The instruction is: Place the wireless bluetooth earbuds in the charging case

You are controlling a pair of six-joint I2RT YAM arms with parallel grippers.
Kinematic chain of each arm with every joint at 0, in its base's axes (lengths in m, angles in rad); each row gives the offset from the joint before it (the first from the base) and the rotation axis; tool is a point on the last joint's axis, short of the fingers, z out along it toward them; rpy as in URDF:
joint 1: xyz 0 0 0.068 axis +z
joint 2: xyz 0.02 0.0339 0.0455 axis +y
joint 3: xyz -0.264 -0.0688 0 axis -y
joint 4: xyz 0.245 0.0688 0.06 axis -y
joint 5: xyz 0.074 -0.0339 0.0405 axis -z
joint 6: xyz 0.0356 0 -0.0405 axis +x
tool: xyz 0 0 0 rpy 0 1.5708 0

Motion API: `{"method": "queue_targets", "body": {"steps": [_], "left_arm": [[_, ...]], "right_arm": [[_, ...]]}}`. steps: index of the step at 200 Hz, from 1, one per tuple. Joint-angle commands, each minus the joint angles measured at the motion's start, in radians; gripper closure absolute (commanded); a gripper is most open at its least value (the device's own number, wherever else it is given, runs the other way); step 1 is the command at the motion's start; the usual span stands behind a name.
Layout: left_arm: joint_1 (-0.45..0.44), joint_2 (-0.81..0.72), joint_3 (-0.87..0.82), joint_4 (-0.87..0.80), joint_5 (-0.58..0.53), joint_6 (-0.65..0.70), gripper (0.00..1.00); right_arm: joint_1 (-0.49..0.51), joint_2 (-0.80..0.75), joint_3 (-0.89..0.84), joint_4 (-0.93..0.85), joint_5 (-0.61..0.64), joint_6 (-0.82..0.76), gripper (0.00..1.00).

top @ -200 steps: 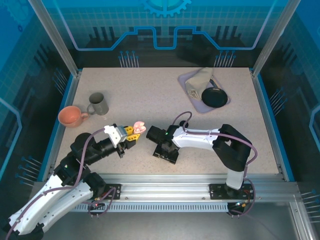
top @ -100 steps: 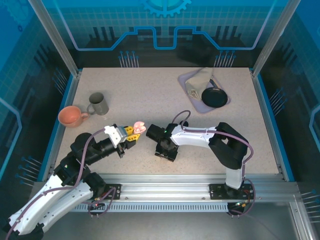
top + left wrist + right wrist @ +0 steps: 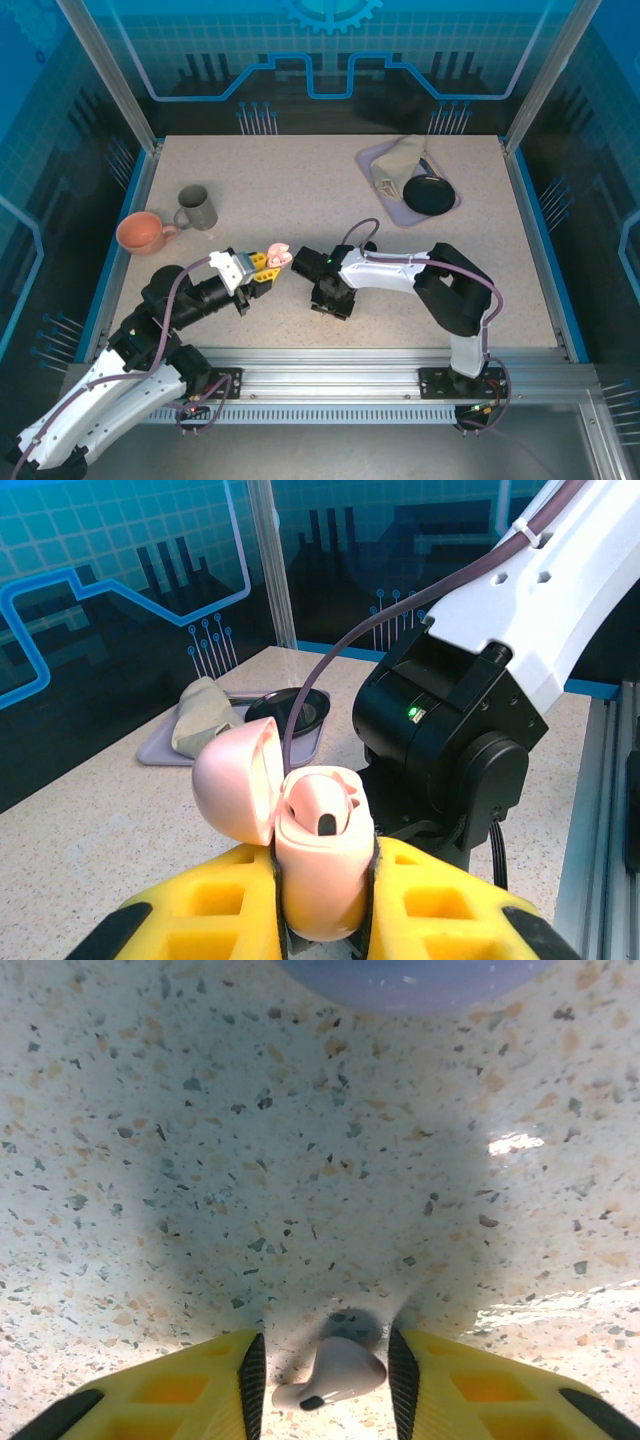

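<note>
A robotics lab cell: aluminium frame (image 3: 400, 358), blue circuit-print panels (image 3: 330, 45), speckled table (image 3: 290, 190).

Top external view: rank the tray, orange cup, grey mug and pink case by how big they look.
1. tray
2. orange cup
3. grey mug, only a little smaller than the cup
4. pink case, held in the left pincer

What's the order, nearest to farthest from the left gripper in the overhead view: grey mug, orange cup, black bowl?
From the left gripper:
1. Grey mug, just behind it and to its left.
2. Orange cup, farther out to the left.
3. Black bowl, far off at the back right.
</note>
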Motion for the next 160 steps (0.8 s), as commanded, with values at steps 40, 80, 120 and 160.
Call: {"method": "queue_targets", "body": {"steps": [40,80,120,160], "left_arm": [[-0.007,0.004,0.019,0.016,-0.011,0.010,1.00],[-0.008,0.004,0.019,0.015,-0.013,0.010,1.00],[-0.007,0.005,0.020,0.015,-0.013,0.010,1.00],[-0.008,0.004,0.022,0.011,-0.013,0.007,1.00]], "right_arm": [[-0.009,0.029,0.020,-0.016,0.005,-0.032,0.66],[-0.009,0.046,0.022,-0.009,-0.004,-0.048,0.67],[-0.010,0.056,0.022,0.020,-0.021,-0.066,0.73],[-0.011,0.042,0.022,0.022,-0.013,-0.080,0.75]]}}
